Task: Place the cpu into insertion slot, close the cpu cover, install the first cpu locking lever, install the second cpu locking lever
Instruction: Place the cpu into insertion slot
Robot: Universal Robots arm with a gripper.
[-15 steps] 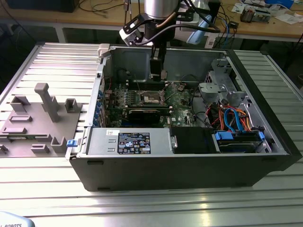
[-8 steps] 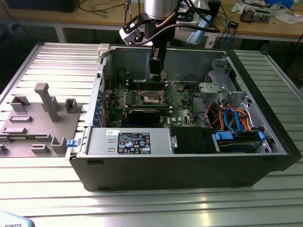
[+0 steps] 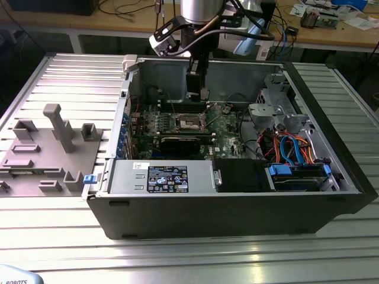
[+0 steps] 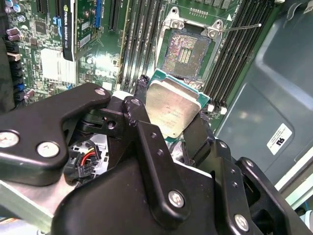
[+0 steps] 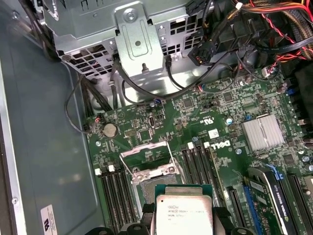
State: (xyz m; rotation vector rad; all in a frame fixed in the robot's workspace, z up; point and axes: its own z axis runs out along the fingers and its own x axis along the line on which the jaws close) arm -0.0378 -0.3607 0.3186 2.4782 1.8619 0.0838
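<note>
Black gripper (image 4: 168,122) closed on the cpu (image 4: 172,108), pinching its opposite edges and holding it flat above the motherboard (image 5: 195,115). Just ahead of the chip, not touching it, the insertion slot (image 4: 188,49) lies uncovered, pins bare.

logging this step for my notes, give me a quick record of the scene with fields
gripper: shut on the flat square cpu with the dull silver-grey metal top
cpu position: held above the board, not yet in the socket
insertion slot: dark square socket with a shiny silver rim, contacts exposed
cpu cover: thin silver metal frame, swung open off the socket
board: green circuit board inside the open black computer case
</note>
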